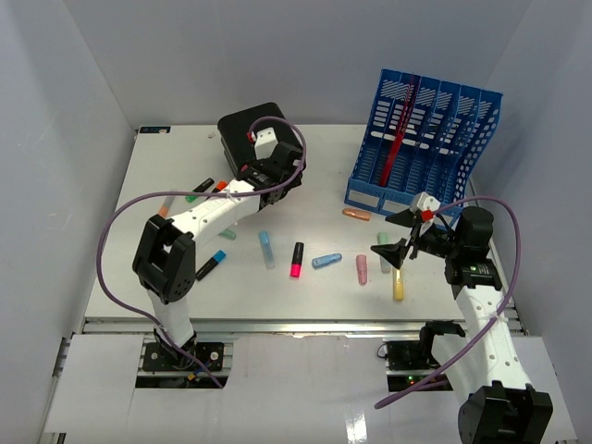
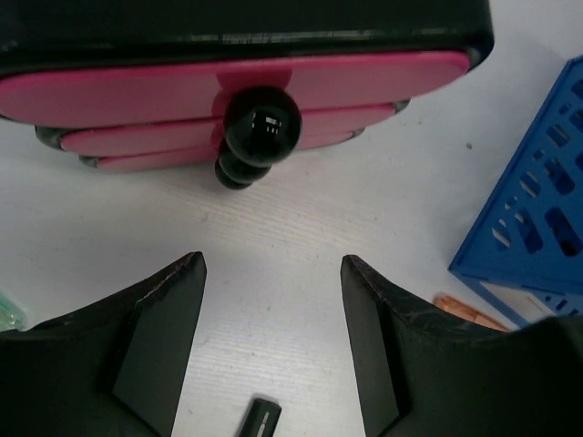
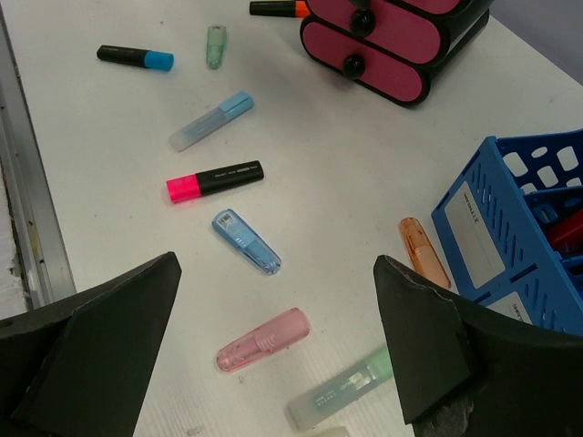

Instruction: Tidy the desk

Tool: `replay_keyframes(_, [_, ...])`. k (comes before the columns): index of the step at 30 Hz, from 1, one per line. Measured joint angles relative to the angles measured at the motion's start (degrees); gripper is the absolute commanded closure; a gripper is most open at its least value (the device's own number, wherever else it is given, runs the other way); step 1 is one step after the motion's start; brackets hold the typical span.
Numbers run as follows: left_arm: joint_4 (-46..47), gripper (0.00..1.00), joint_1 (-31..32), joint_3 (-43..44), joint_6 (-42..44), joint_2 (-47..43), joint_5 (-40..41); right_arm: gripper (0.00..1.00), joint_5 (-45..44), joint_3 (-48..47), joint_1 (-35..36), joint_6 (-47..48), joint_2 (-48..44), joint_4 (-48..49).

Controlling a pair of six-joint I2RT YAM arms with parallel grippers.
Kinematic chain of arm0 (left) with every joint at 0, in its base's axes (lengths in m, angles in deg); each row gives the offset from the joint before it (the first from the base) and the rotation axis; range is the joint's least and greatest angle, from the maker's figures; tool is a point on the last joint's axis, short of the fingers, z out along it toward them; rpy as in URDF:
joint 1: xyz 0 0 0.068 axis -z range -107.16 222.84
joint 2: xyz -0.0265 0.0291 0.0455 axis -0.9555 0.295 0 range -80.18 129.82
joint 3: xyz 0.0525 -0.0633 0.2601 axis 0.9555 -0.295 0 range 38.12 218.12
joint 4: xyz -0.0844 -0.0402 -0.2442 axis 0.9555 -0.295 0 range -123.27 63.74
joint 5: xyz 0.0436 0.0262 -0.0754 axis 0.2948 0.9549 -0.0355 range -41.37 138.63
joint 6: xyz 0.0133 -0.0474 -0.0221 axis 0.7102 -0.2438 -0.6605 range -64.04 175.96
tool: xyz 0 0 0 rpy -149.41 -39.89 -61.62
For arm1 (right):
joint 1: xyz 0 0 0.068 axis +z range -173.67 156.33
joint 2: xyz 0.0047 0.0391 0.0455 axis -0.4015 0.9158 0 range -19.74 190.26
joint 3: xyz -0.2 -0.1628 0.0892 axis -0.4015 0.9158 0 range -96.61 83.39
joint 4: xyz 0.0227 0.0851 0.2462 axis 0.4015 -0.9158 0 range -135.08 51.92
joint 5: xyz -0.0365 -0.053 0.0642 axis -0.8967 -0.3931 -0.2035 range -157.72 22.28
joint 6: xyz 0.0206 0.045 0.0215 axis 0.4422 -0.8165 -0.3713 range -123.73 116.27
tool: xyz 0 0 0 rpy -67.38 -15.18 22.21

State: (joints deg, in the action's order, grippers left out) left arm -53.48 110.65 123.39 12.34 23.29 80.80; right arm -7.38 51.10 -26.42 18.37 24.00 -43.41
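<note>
The white desk (image 1: 314,185) is strewn with pens and caps. My left gripper (image 1: 276,178) (image 2: 273,264) hovers just in front of the black drawer unit with pink fronts (image 1: 252,128) (image 2: 228,86). Its jaws stand apart with nothing between them, facing the black knob (image 2: 262,126). My right gripper (image 1: 393,236) (image 3: 276,264) hangs wide open and empty above a pink cap (image 3: 262,340), a blue cap (image 3: 246,241) and a pale green marker (image 3: 342,390).
The blue file rack (image 1: 421,139) (image 3: 519,228) stands at the back right, an orange cap (image 1: 356,215) at its foot. A pink highlighter (image 1: 297,259), a light blue marker (image 1: 266,249), a yellow marker (image 1: 399,282) and a black-and-blue highlighter (image 1: 211,265) lie mid-desk. Grey walls enclose the desk.
</note>
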Motion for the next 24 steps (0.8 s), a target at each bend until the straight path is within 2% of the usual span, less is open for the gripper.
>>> replay_keyframes(2, [-0.5,0.29,0.0,2.2,0.8,1.4,2.2,0.07,0.5,0.0,-0.1,0.0,-0.3,0.0])
replay_keyframes(7, [-1.3,0.4,-0.1,8.0,3.1,5.3,5.9,0.07,0.7,0.0,-0.2,-0.2,-1.3,0.2])
replay_keyframes(15, [-5.5,0.4,-0.2,15.7,5.2,11.4,8.7,0.07,0.7,0.0,-0.8,-0.5,-2.2,0.3])
replay_keyframes(24, [-7.6,0.41,-1.7,17.3,6.4,12.9,9.4,0.07,0.7,0.1,-1.1,-0.6,-2.1,0.3])
